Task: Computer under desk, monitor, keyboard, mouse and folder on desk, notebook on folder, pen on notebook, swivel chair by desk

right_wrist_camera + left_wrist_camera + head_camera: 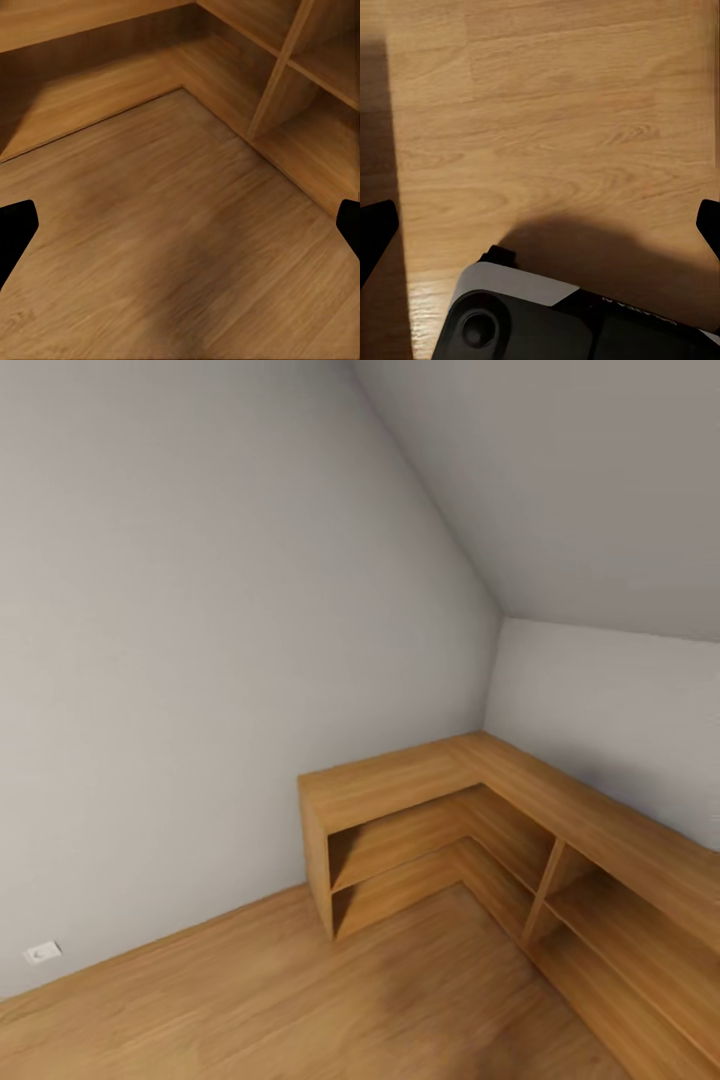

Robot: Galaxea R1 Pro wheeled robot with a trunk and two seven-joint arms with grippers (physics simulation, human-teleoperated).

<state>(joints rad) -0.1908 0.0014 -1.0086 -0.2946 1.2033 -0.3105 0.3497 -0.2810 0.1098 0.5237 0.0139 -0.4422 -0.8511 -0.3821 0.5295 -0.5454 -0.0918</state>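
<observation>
Facing a corner of the bedroom (200, 610), the head camera takes in sloped pale grey walls, the light wood floor (300, 1000) and an L-shaped open wooden shelf unit (450, 790) set into that corner. A small white wall outlet (41, 952) is seen low on the wall, well to the left of the shelf unit. No desk, chair or computer item is seen near the shelf unit, so their places cannot be given from here. The left gripper (540, 225) is held wide and empty over bare floor, with what is probably the robot's base (547, 322) under it; the right gripper (180, 225) is likewise spread wide, holding nothing, above floor just beside the shelf unit's lower bays. If the base is driven on toward the shelf unit, the right arm could be knocked against its uprights, and time could be lost searching the wrong corner.
</observation>
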